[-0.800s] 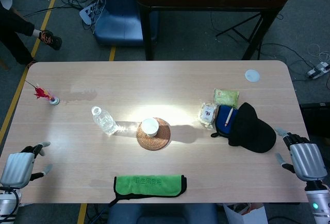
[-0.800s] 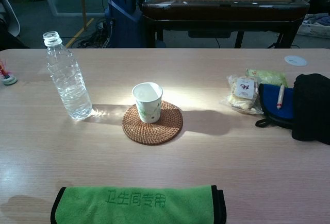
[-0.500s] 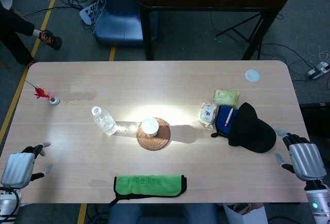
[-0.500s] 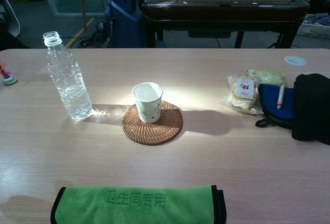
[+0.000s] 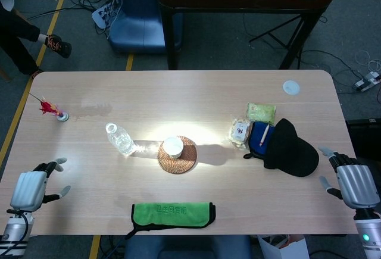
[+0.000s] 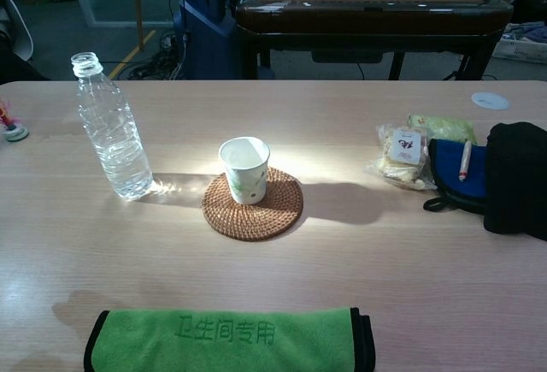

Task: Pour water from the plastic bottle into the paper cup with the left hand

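A clear plastic bottle [image 5: 119,138] [image 6: 111,129] stands upright without a cap, left of the middle of the table. To its right a white paper cup [image 5: 173,146] [image 6: 244,169] sits on a round woven coaster [image 5: 178,155] [image 6: 253,203]. My left hand [image 5: 33,186] hovers over the table's front left corner, fingers spread, holding nothing, well short of the bottle. My right hand [image 5: 353,182] is at the front right edge, fingers apart and empty. Neither hand shows in the chest view.
A folded green cloth [image 5: 172,214] [image 6: 228,339] lies at the front edge. A black cap [image 5: 290,147], a blue pouch with a pen [image 5: 259,138] and snack packets [image 5: 260,112] sit at the right. A small red-feathered object [image 5: 52,111] is far left; a white lid [image 5: 290,87] far right.
My left hand has moved slightly right and forward, further over the table. The right hand has not moved. Bottle and cup have not moved.
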